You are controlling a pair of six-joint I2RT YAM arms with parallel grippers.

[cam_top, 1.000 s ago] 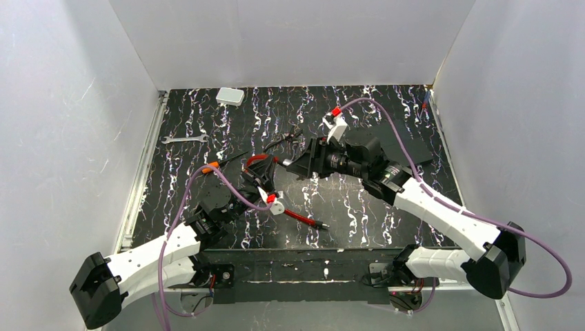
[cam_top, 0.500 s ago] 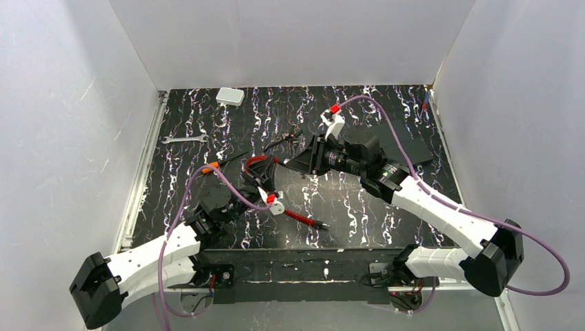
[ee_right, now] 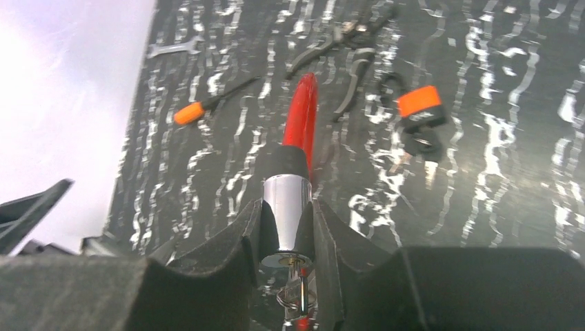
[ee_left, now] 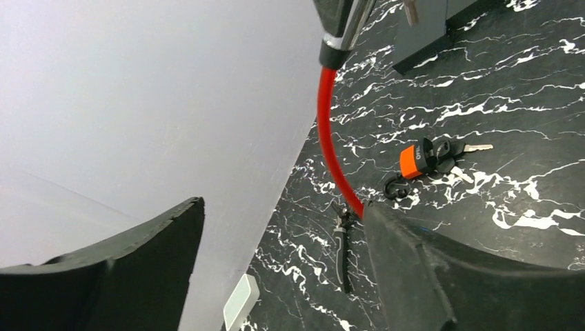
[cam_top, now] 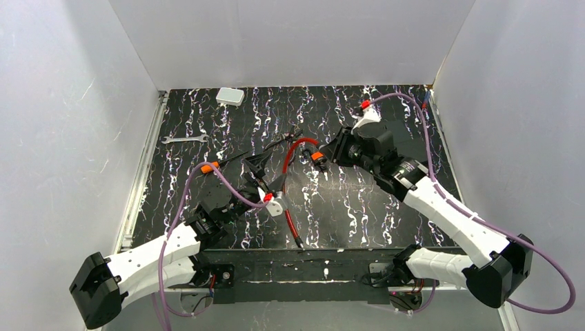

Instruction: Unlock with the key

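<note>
Key (ee_left: 448, 148) lies flat on counter (ee_left: 524, 83) just beside the black-orange piece (ee_left: 414, 158). Prob. light, stiff, slippery: pinch its black head, not the blade. R fingers (ee_right: 241, 241) clamp chrome lock barrel (ee_right: 286, 207); L fingers (ee_left: 138, 255) wide, holding nothing.

Red cable (ee_left: 323, 131); black, white-veined table (cam_top: 359, 207); orange-and-black fob (ee_left: 412, 158); chrome lock barrel (ee_right: 286, 207).
</note>
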